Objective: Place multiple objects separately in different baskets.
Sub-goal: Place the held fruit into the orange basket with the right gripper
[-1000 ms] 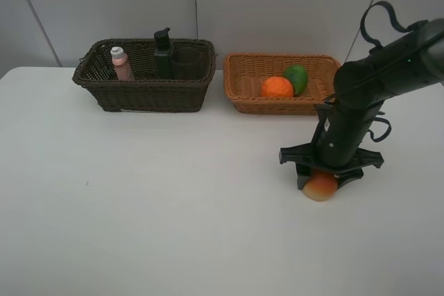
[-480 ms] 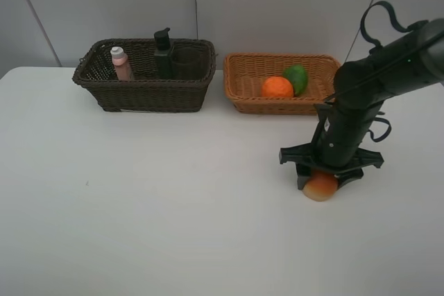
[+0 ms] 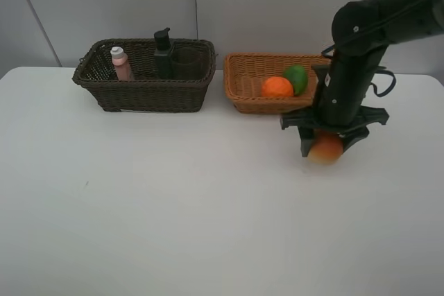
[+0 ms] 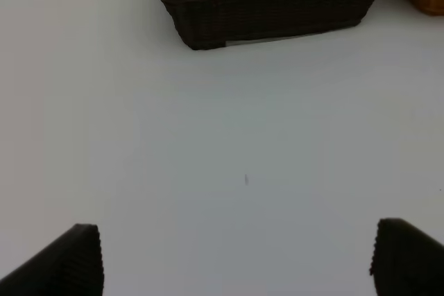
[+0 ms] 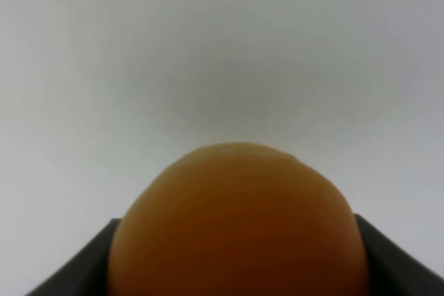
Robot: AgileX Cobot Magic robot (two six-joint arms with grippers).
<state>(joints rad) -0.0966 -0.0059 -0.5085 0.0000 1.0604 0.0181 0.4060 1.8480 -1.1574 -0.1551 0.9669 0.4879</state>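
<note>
Since the earlier frames, we see the right end effector (image 3: 326, 145) has lifted from the counter (image 3: 173, 206) and shifted toward the baskets, carrying the red-orange peach-like fruit (image 3: 326, 149) with it; the fruit now hangs in the air just in front of the light orange-tan basket (image 3: 244, 84), where before it sat on the counter surface. Nothing else has changed place.

We find the right end effector clamped on the fruit: in the right wrist view the fruit (image 5: 239, 223) fills the lower part of the picture, with a dark finger pressed against each side and the blurred white counter beyond.

We see the left end effector (image 4: 239, 258) only in the left wrist view, its 2 dark fingers (image 4: 73, 261) spread wide apart with nothing between them, hanging over bare counter, the dark brown basket (image 4: 270, 8) well ahead of it.

In the high view, the dark brown basket (image 3: 146, 74) stands on the left at the back of the counter and holds 3 things: the pink white-capped bottle (image 3: 121, 64), the dark green pump bottle (image 3: 163, 52) and the translucent purple cup (image 3: 186, 60), all upright. The light orange-tan basket beside it holds 2: the orange (image 3: 277, 86) and, touching it behind, the green fruit (image 3: 297, 77).
</note>
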